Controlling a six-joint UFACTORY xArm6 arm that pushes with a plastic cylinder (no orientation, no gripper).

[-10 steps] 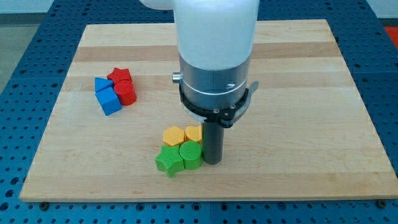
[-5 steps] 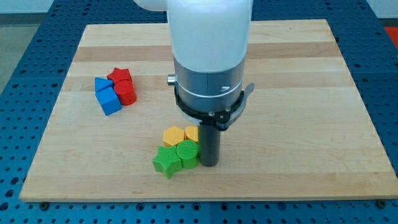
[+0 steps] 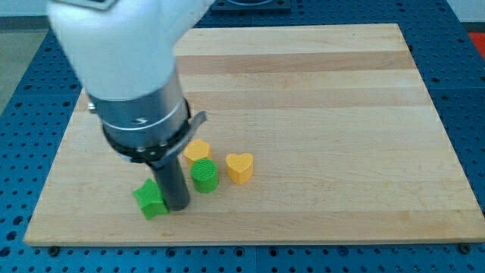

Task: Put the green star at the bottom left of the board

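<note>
- Board [image 3: 348, 91]: pale wood, lying on a blue perforated counter [image 3: 470, 114]
- Arm [image 3: 129, 68]: white and grey body, covering the board's upper left part in the view
- Rod: dark, straight, upright; it is the arm's only tool, a single piece with nothing that opens or clamps
- My tip [image 3: 178, 206]: down on the board, touching the right side of the green star
- Green star [image 3: 151, 199]: near the view's bottom left of the board, partly behind the rod, short of the corner itself
- Green cylinder [image 3: 204, 176]: just right of the rod, apart from the star
- Yellow block [image 3: 198, 150]: just above the green cylinder, shape partly hidden by the arm
- Yellow heart [image 3: 239, 167]: right of the green cylinder, standing clear of it
- Red and blue blocks: not visible in this view
</note>
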